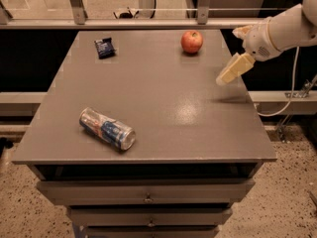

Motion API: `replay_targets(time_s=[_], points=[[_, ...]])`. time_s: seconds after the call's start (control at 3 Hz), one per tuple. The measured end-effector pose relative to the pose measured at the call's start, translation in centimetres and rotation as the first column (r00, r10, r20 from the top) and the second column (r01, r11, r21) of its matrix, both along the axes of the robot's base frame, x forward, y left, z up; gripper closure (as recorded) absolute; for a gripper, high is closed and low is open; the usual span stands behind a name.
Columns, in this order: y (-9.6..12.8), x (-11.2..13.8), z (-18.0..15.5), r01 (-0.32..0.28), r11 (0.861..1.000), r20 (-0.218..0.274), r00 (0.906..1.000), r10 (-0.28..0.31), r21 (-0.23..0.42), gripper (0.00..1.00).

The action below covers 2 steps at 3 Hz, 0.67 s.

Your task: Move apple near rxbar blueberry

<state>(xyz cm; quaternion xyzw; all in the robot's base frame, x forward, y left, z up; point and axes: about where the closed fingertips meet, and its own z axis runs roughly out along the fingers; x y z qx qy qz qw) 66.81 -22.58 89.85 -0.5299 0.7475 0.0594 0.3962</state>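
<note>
The red apple point(191, 41) sits at the far right of the grey table point(163, 93). The rxbar blueberry point(104, 47), a small dark blue wrapper, lies at the far left of the table, well apart from the apple. My gripper point(228, 56) hangs over the table's right edge, to the right of the apple and a little nearer than it. Its cream fingers point(231, 69) are spread apart and hold nothing. It does not touch the apple.
A silver-and-blue drink can point(106, 129) lies on its side at the near left of the table. Drawers point(146, 198) sit under the tabletop. A metal rail point(148, 23) runs behind the table. A cable point(290, 95) hangs at the right.
</note>
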Motion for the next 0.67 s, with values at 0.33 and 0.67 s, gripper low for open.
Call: replay_targets(time_s=[0.33, 0.67], points=[[2.6, 4.8, -0.7, 0.004, 0.997, 0.041, 0.9991, -0.007, 0.081, 0.0], [4.2, 8.2, -1.5, 0.016, 0.992, 0.062, 0.9978, -0.024, 0.123, 0.0]])
